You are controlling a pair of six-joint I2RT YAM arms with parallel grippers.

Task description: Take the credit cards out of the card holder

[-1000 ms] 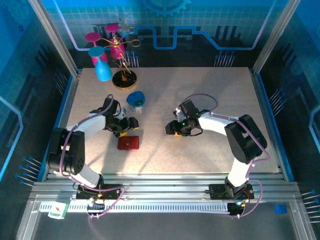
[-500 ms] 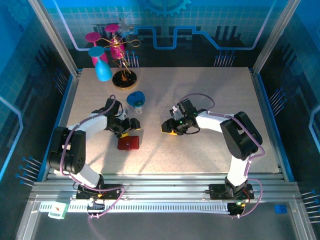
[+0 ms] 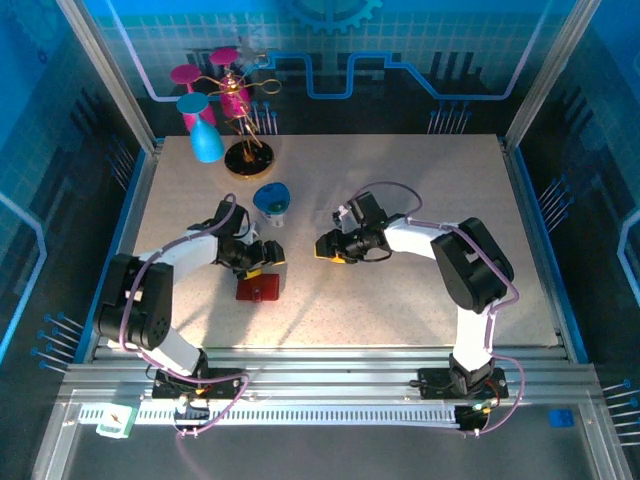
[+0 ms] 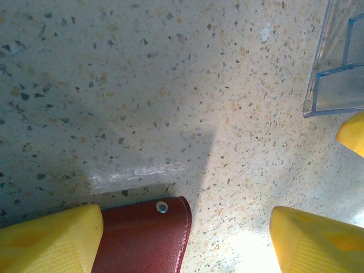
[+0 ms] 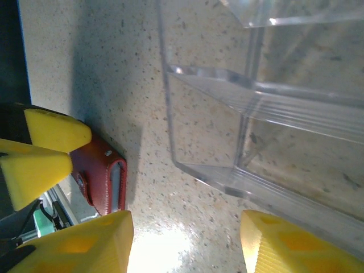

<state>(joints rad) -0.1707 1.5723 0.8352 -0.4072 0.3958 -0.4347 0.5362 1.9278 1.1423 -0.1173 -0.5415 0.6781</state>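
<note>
1. Red card holder [image 3: 258, 289] lies folded shut on the desk [image 3: 420, 200], just beneath the left claw [image 3: 262, 255]. The right claw [image 3: 328, 247] hovers near, so I fear the two colliding.
2. Left wrist: the left claw [image 4: 185, 242] is spread and empty, straddling the holder's corner. If it closes here, I judge it shoves the holder aside.
3. Right wrist: the right claw [image 5: 182, 244] is spread and empty beside the clear tray [image 5: 256, 114], and may knock it.
</note>
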